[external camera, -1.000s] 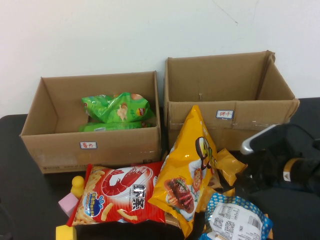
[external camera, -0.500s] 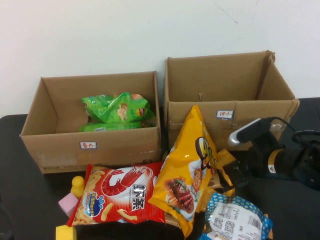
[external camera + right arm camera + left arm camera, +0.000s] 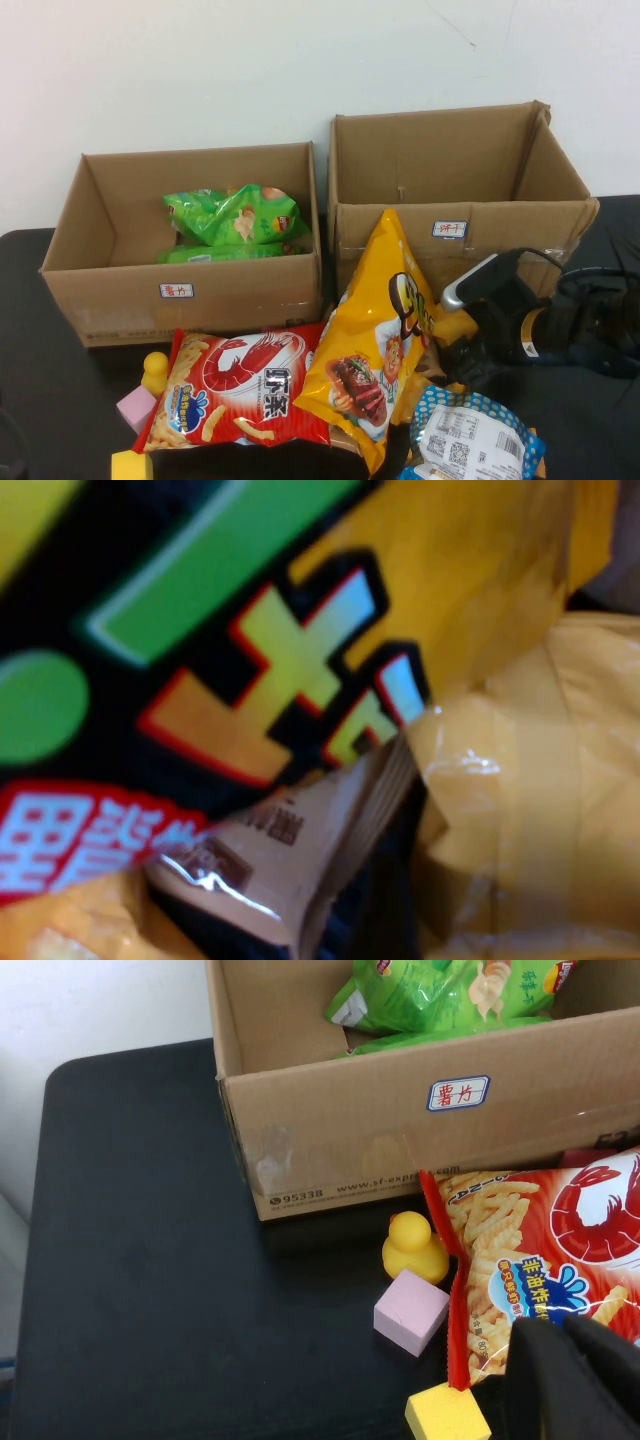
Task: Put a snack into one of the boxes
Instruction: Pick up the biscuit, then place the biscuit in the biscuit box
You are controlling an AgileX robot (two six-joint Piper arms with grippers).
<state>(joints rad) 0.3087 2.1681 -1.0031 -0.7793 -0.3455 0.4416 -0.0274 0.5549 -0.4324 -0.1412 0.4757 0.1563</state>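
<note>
The left wrist view shows the yellow duck [image 3: 414,1246], the pink block [image 3: 411,1311] and the left jaws [image 3: 572,1380], low over the red prawn bag [image 3: 545,1250]; whether they are released or clenched, I cannot tell. The right jaws [image 3: 462,358] press against the tall yellow bag [image 3: 378,345], their state hidden. The snack [image 3: 470,438] lies on the counter [image 3: 60,400] just below them. The lower box [image 3: 185,245] holds green bags [image 3: 235,215].
</note>
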